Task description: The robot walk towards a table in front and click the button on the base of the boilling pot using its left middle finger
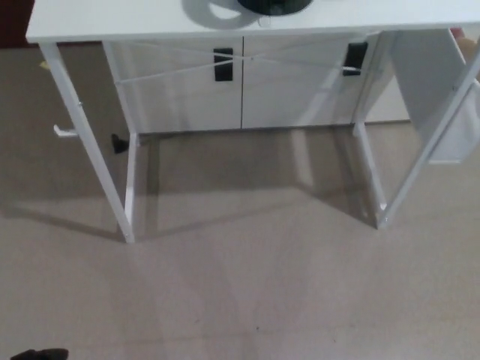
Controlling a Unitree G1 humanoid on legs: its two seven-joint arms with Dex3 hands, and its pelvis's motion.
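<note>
**Table ahead, pot base cut off at the top edge**

At the bottom left corner a small black shape (34, 353) pokes into the picture; it may be part of the robot, but it is too little to tell, and neither hand shows, so whether they are released or clenched cannot be told.

Moving right, the white flat-topped table on thin white metal legs (105, 26) stands across the upper picture on pale beige carpet (247, 285). Behind its legs sits a white cabinet with two doors and black handles (223, 64).

On the tabletop, right of centre and touching the top edge, lies the black round base of the boiling pot (274, 6), with a grey curved shadow just beside it on the left. Only its lower rim shows; the button and any contents are hidden.

My judgement: the base is light and could slide on the smooth top, so the left middle finger should press straight down, gently. The walk is not yet finished.

At far right a white panel (450, 112) leans beside the table.
</note>
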